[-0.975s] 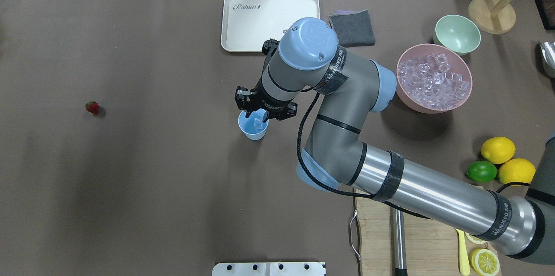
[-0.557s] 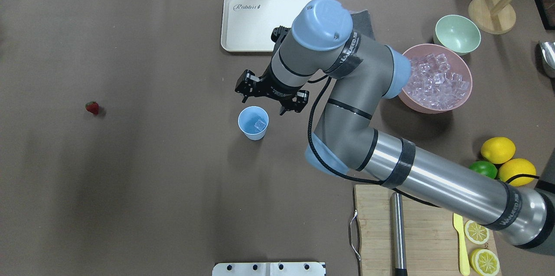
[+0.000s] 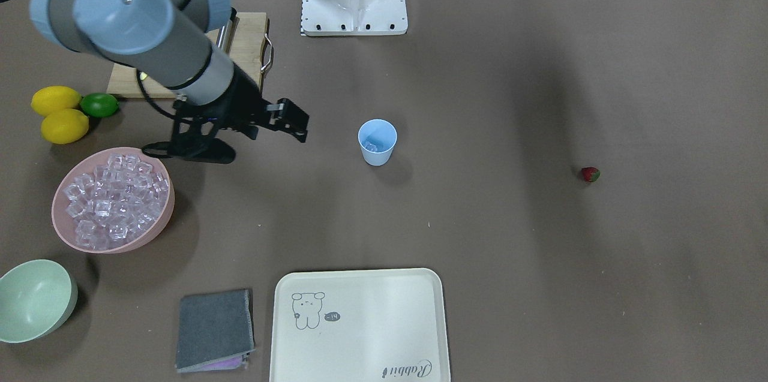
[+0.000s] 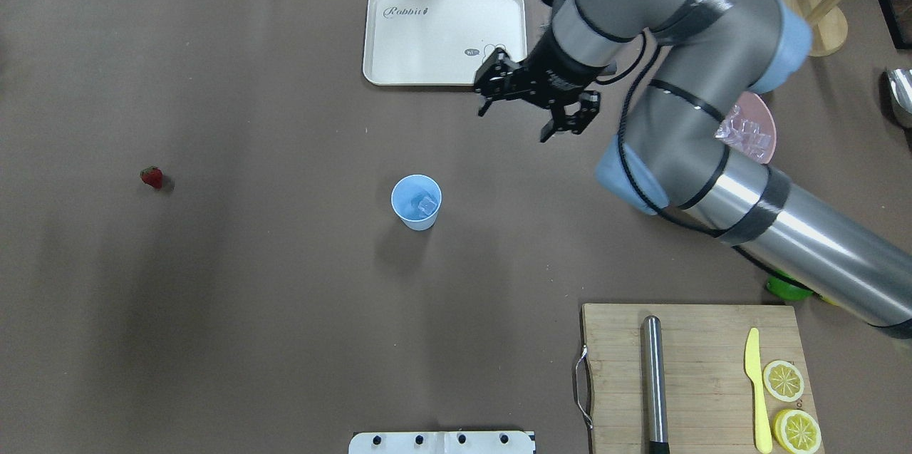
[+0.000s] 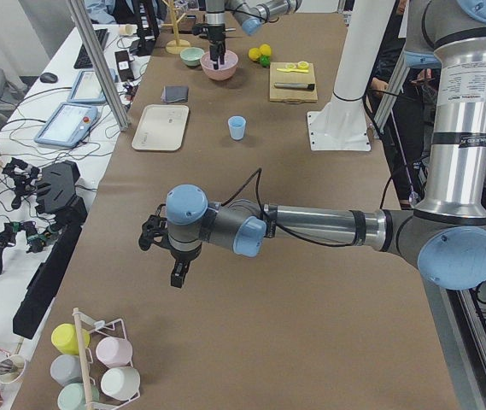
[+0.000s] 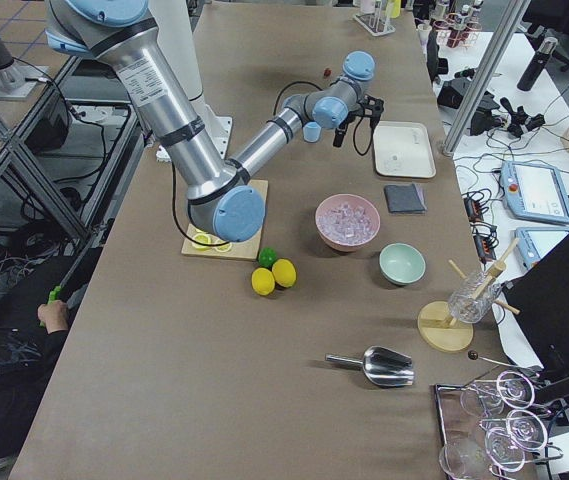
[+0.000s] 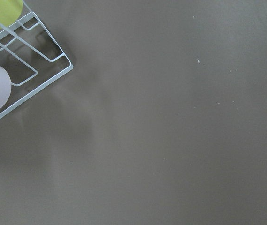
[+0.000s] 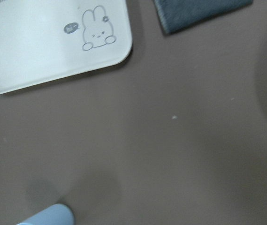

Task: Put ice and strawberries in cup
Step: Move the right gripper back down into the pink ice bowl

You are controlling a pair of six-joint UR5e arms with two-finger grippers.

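Note:
The pale-blue cup (image 4: 416, 202) stands upright mid-table with one ice cube (image 4: 427, 206) inside; it also shows in the front view (image 3: 377, 141). The pink bowl (image 3: 157, 221) holds a pile of ice (image 3: 111, 199); in the overhead view my right arm covers most of it. The strawberry (image 4: 151, 177) lies alone far to the left, also seen in the front view (image 3: 590, 174). My right gripper (image 4: 514, 125) is open and empty, above the table between cup and bowl, near the tray's corner. My left gripper (image 5: 161, 260) hovers over bare table at the left end; I cannot tell its state.
A cream tray (image 4: 443, 35) and a grey cloth (image 3: 215, 329) lie at the far side. A mint bowl (image 3: 33, 299) sits beyond the pink bowl. A cutting board (image 4: 687, 375) with knife and lemon slices, two lemons and a lime (image 3: 99, 105) are on the right.
My right gripper has left the cup, where it hovered a second ago, and swung up and right toward the pink bowl, still open. The ice cube stays in the cup.

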